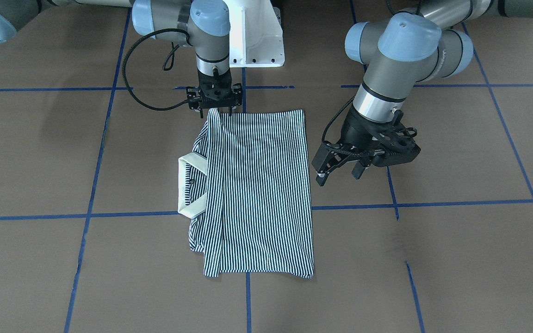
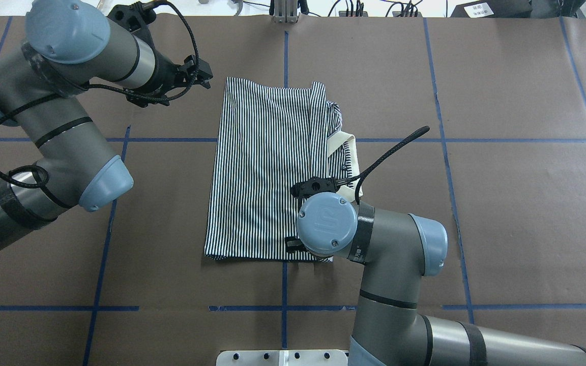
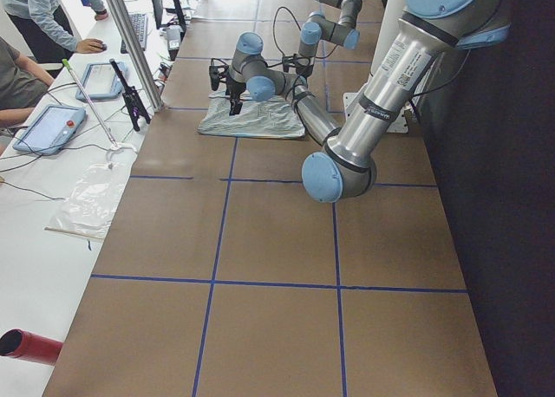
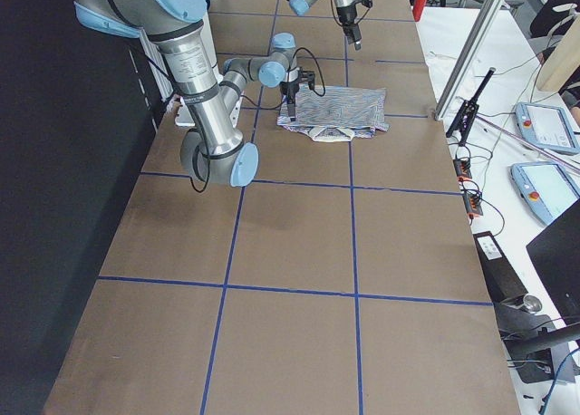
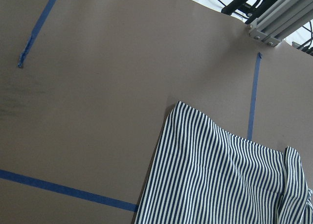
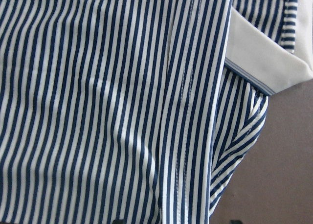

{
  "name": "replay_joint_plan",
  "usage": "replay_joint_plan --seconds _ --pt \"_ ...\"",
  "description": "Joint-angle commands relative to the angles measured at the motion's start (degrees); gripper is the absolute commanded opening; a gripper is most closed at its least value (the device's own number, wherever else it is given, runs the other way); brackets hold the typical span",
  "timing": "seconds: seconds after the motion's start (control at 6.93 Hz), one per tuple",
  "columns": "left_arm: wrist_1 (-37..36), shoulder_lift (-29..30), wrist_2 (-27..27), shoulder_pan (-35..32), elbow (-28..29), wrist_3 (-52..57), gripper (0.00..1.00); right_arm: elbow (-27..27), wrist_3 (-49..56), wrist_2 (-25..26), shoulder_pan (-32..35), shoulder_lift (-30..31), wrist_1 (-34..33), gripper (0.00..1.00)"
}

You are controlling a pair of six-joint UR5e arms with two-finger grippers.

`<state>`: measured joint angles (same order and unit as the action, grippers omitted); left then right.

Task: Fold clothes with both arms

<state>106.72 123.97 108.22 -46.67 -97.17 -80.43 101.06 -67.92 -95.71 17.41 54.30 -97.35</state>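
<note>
Striped polo shirt (image 1: 257, 185) lies mid-table, long axis running from robot's edge to operators' edge; right gripper (image 1: 227, 111), jaws apart, stands at its robot-side corner, nearer than left gripper (image 1: 339, 177), hovering parted alongside.

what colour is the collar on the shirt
Plain white collar, set against the navy-and-white striped shirt. It shows best in the right wrist view.
</note>
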Motion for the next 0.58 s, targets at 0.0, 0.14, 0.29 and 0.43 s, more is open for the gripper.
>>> replay_joint_plan --seconds 0.0,0.14,0.29,0.43 --pt "0.24 -0.04 -0.03 0.00 0.23 0.01 1.00 -0.51 2.70 1.57 -1.32 -0.16 -3.01 0.58" --pt "0.24 -0.04 -0.03 0.09 0.32 0.01 1.00 -0.51 3.32 1.49 -1.32 0.01 -3.37 0.43" --pt "0.24 -0.04 -0.03 0.09 0.40 0.09 1.00 -0.16 3.41 1.49 -1.41 -0.42 -5.54 0.38" --pt "0.24 -0.04 -0.03 0.09 0.49 0.09 1.00 0.27 3.59 1.49 -1.32 -0.43 -6.70 0.37"
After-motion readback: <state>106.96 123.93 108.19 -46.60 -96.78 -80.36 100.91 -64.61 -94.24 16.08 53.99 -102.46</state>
